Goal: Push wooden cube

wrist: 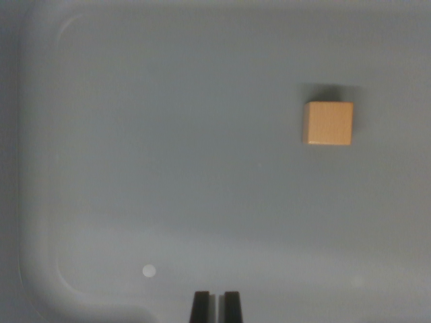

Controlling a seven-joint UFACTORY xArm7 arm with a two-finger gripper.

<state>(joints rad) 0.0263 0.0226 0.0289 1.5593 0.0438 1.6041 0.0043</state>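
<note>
Grey tray had just the cube in it, upper right of the wrist view, loads of bare floor around. Gripper sat bottom centre, fingers nearly together, holding nothing, well apart from it.

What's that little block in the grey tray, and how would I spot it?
Start with the big grey tray with rounded corners that fills the wrist view. In its upper right sits a wooden cube, well away from the dark gripper at the bottom edge. It is the only tan thing there, unlike the small white dot.
</note>
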